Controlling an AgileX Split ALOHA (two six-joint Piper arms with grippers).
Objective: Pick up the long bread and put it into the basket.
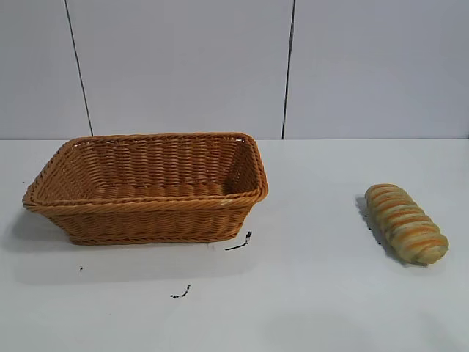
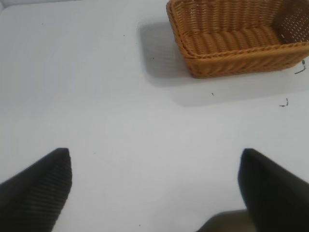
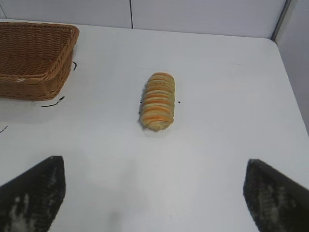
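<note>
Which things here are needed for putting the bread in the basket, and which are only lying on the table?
Needed:
- long bread, lying on the table right of the basket
- basket, nothing in it
- right gripper, fingers open, facing the bread

Only there:
- left gripper, open over bare table
- black marks on the table

A white table (image 1: 308, 293) is filling the lower frame, small black marks (image 1: 239, 243) are lying left of centre, and grey wall panels (image 1: 183, 66) are standing behind.

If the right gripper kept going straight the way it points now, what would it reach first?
Probably the oblong loaf with cream and orange ridges. It lies on the white table roughly centred ahead of the open right gripper, with nothing between them. The orange-brown woven wicker basket sits off to one side. Depth is hard to judge.
</note>
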